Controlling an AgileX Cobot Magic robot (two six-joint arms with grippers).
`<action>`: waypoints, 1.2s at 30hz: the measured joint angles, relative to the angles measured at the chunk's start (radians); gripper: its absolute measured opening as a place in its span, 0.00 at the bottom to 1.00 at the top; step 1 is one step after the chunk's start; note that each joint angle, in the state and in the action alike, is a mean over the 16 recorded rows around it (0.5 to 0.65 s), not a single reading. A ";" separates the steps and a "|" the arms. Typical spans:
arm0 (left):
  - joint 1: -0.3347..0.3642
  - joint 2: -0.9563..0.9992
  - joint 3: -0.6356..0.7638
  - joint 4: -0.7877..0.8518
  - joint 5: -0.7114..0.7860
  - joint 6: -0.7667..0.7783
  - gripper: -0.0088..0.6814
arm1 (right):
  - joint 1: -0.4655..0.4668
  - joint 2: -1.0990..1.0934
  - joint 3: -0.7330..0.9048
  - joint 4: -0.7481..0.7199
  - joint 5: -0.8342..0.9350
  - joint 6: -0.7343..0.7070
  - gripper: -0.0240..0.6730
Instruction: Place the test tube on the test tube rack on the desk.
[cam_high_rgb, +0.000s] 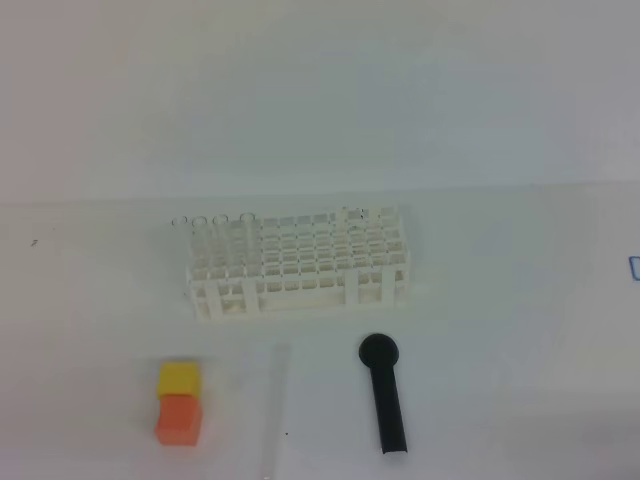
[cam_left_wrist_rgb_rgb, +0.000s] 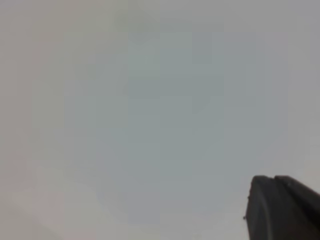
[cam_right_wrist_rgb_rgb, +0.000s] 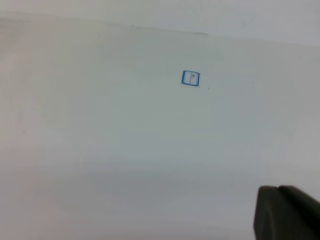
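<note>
Test tube (cam_high_rgb: 273, 410) flat on table (cam_high_rgb: 500, 330), lengthwise toward camera, between orange-yellow block (cam_high_rgb: 179, 404) and black stick (cam_high_rgb: 384, 393). Test tube rack (cam_high_rgb: 300, 262) upright behind, apart. Left claw (cam_left_wrist_rgb_rgb: 282, 207), right claw (cam_right_wrist_rgb_rgb: 285, 212): dark corner only, opening cannot tell.

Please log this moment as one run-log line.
phase: not started | test tube: lying on desk | test tube rack: behind it | tools: state unclear

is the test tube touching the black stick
Apart. The exterior high view shows bare desk between the test tube and the black stick.
</note>
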 joint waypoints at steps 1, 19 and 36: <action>0.000 0.015 -0.030 0.014 0.047 -0.009 0.01 | 0.000 0.000 0.000 0.000 0.000 0.000 0.03; 0.000 0.535 -0.493 -0.338 0.829 0.520 0.01 | 0.000 0.000 0.000 0.000 0.000 0.000 0.03; -0.007 0.920 -0.568 -0.831 1.066 1.038 0.01 | 0.000 0.000 0.000 0.000 0.000 0.000 0.03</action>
